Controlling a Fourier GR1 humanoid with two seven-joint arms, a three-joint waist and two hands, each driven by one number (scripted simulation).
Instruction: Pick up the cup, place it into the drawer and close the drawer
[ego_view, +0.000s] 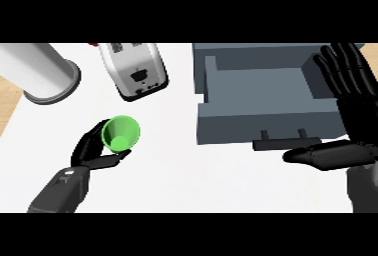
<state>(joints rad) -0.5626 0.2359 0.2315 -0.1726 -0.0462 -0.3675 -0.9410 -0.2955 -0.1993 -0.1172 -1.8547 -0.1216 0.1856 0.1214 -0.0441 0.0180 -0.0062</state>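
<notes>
Cup (120, 134) tipped (mouth toward camera)

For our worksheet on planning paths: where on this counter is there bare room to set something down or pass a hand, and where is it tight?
Bare white counter lies between the left hand, curled round the green cup, and the open grey drawer; more runs along the near edge. The drawer's inside is bare too. It is crowded at the back left, where the white cylinder and toaster stand, and beside the open right hand.

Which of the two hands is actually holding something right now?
The left hand, its fingers curled around the green cup. The right hand is open and holds nothing, beside the open drawer.
</notes>
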